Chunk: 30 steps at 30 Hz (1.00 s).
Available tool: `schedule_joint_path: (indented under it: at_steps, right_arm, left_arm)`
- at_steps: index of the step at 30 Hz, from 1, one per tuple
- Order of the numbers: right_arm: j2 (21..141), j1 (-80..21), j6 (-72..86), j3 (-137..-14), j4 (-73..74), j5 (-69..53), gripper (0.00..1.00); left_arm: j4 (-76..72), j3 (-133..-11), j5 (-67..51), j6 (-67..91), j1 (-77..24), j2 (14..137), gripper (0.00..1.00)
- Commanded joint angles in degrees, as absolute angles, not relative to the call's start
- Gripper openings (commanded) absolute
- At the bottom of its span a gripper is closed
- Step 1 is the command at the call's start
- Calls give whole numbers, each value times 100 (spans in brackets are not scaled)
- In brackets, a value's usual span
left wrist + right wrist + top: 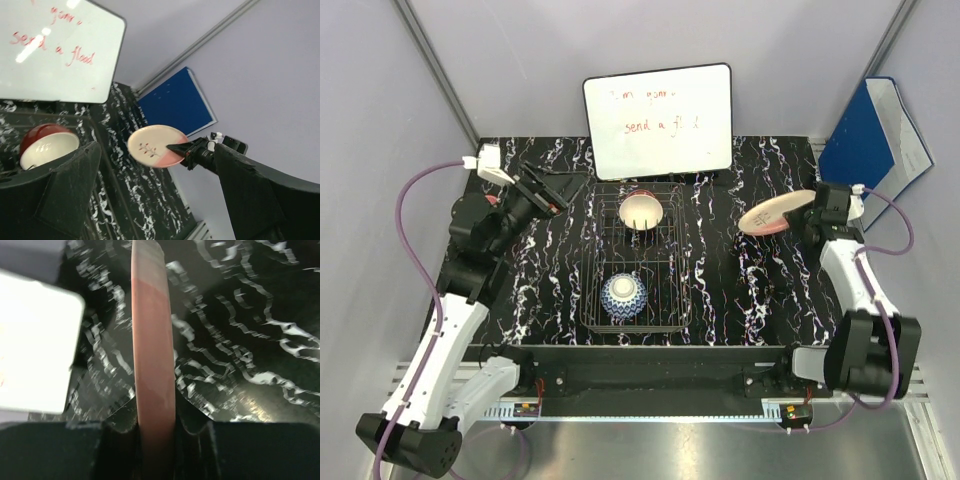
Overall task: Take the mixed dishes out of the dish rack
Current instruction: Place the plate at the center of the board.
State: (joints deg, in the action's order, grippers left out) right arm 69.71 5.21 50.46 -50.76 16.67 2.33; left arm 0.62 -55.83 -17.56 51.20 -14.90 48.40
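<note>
Right gripper point(808, 214) clamped on rim of pink plate point(772, 214), plate aloft right of dish rack point(635, 258); left gripper point(568, 190) wide open, empty, at rack's far-left corner

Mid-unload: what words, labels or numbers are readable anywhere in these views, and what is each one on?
"send a flood": red handwriting, lower line on the whiteboard.
"I'm gonna": upper line on the same board; faint and washed out by glare, so this is only a likely reading.
plate: a small twig drawing, no words.
blue folder: no text visible.
Nothing else readable.
</note>
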Motion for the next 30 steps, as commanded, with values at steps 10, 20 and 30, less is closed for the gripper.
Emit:
schedule_joint_path:
  at_steps: [10,20,30]
  right_arm:
    - [9263,1107,5774,-6793,-448,-774,0]
    - [10817,1107,5810,-7698,-431,-659,0]
    - [11496,1107,5643,-8042,-115,-607,0]
  left_arm:
    - [141,-4975,-1820,4799,-1723,4658,99]
    - [228,-4729,-1749,4641,-1793,4649,99]
    - [150,-4614,-1731,4667,-1793,4834,99]
